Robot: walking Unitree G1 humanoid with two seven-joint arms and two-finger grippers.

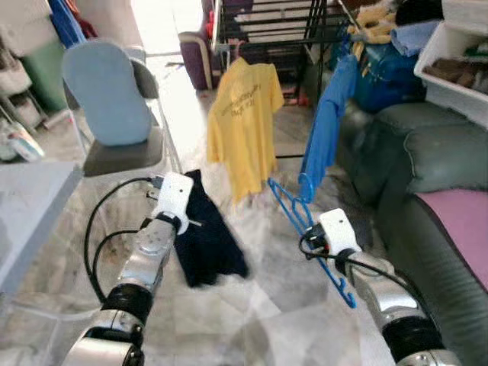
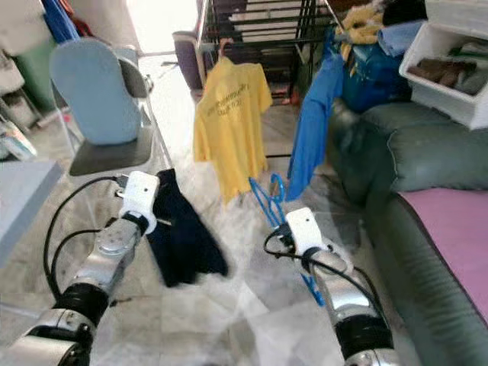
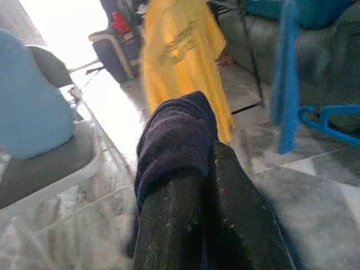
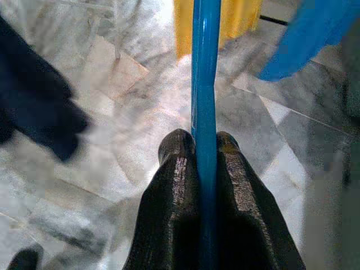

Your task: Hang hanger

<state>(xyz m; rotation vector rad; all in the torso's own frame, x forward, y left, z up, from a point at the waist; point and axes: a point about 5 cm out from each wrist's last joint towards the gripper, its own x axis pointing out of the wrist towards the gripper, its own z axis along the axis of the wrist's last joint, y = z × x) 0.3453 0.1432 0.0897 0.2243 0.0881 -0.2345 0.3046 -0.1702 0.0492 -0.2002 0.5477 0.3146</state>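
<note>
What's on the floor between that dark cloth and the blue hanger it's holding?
Only bare marble floor separates the dark cloth from the blue hanger, as the left eye view shows.

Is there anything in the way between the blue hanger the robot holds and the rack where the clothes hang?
Nothing solid that I can see. The right gripper holds the blue hanger; the yellow shirt and blue shirt already hang on the drying rack, with a gap between them.

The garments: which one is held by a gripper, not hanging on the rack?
The dark navy garment, clamped in the left gripper; the yellow shirt and blue garment hang.
</note>
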